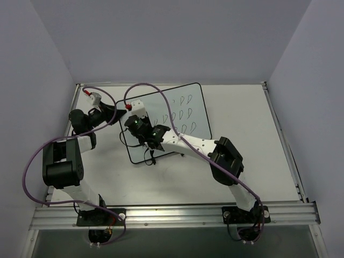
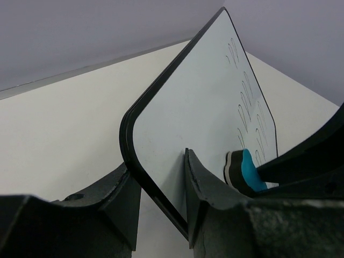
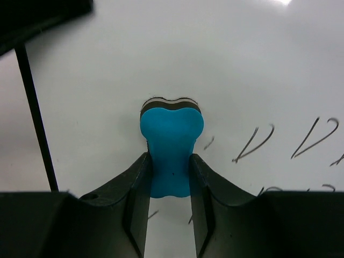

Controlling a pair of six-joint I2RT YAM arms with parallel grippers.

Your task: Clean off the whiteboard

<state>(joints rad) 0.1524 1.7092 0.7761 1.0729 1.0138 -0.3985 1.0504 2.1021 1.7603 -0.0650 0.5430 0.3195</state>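
Observation:
The whiteboard (image 1: 185, 110) is held tilted above the table, white with a thin black frame and dark V-shaped scribbles on its right part. My left gripper (image 2: 161, 201) is shut on the board's left edge (image 2: 134, 161), one finger on each side of the frame. My right gripper (image 3: 169, 177) is shut on a blue eraser (image 3: 171, 145) and presses its felt side on the board's left part. Scribbles (image 3: 252, 142) lie just right of the eraser. The eraser also shows in the left wrist view (image 2: 244, 171). In the top view the right gripper (image 1: 141, 126) sits over the board's left half.
The table (image 1: 242, 161) is white, walled in by grey panels on three sides. A metal rail (image 1: 172, 215) runs along the near edge by the arm bases. Purple cables (image 1: 32, 161) loop over both arms.

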